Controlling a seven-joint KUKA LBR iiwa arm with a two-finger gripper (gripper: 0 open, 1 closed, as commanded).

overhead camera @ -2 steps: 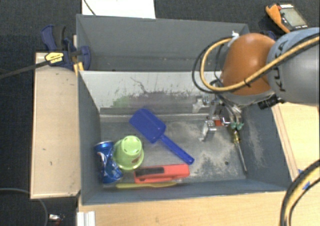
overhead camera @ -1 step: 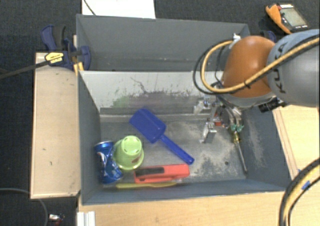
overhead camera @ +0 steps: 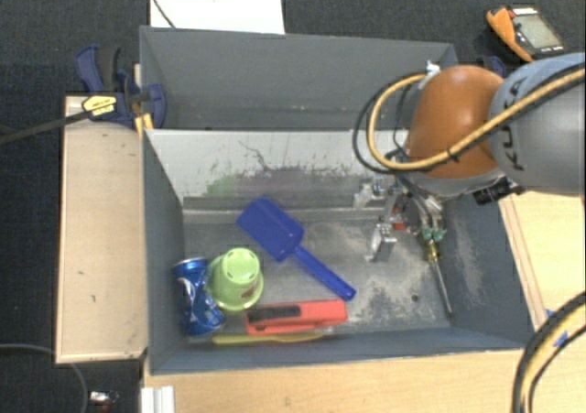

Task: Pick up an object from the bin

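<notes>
The gripper [overhead camera: 405, 243] is hanging low over bare floor at the 3 o'clock side of the grey bin [overhead camera: 275, 81], jaws standing apart, gripping nothing. A blue scoop [overhead camera: 275, 233], the nearest thing, is lying at its 9 o'clock. A green cup [overhead camera: 236, 278], a blue can [overhead camera: 194, 295] and an orange tool [overhead camera: 298, 313] are crowding the bin's 7 o'clock corner.

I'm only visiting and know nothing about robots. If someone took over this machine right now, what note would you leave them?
Gripper: open, empty, low over bare floor at the right of the bin.
Things: blue scoop mid-bin, nearest the gripper. Green cup, crushed blue can, orange tool and a yellow piece cluster at the near left corner.
Done: nothing picked.
Left: close on one thing and lift it out.
</notes>
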